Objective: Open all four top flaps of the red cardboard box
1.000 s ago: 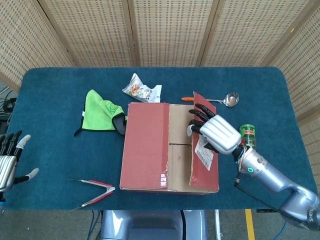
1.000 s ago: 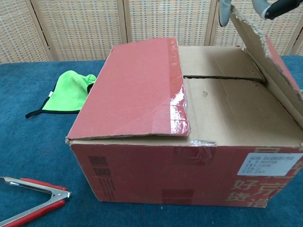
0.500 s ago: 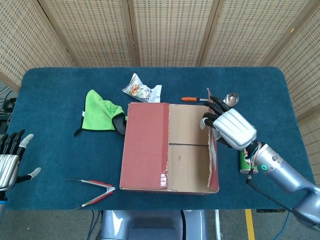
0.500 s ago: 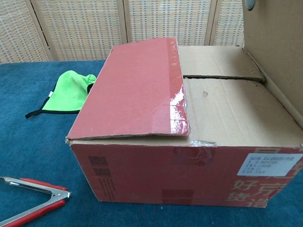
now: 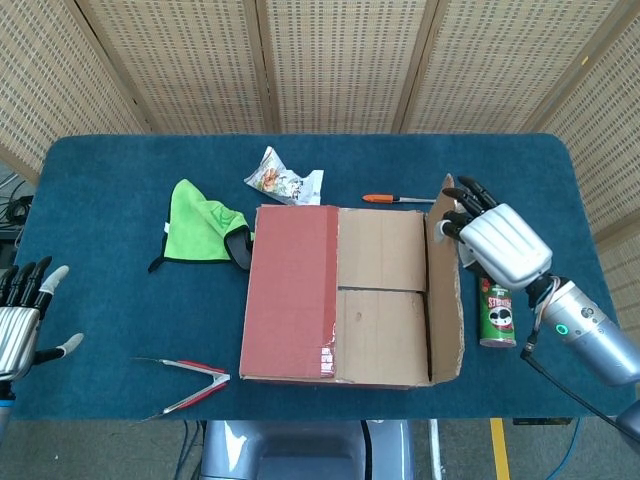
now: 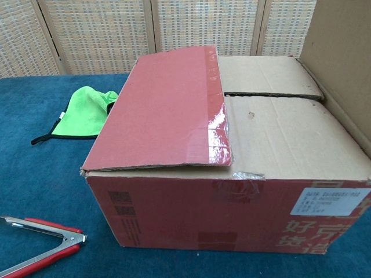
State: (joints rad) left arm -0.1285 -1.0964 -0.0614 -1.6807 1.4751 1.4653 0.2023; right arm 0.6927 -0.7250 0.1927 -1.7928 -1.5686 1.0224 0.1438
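At the right edge of the red cardboard box [image 5: 340, 295], right robot hand [image 5: 498, 243] with fingers spread, fingertips against the raised right flap [image 5: 444, 290], gripping nothing. Left robot hand [image 5: 20, 315] at the bench's [image 5: 120, 320] near-left edge, fingers apart, empty. Box mid-bench on blue felt-like cloth: glossy red left flap [image 6: 168, 110] lying flat, two plain brown inner flaps [image 5: 380, 290] closed, taped seam. Green Pringles can [image 5: 497, 315] on its side just beside the box. Crumpled green cloth [image 5: 200, 225], red-handled tongs [image 5: 190, 385].

Blue table [image 5: 120, 190]: red box [image 5: 300, 290], green cloth [image 5: 195, 225], tongs [image 5: 190, 385], can [image 5: 497, 315], ladle [image 5: 395, 199].
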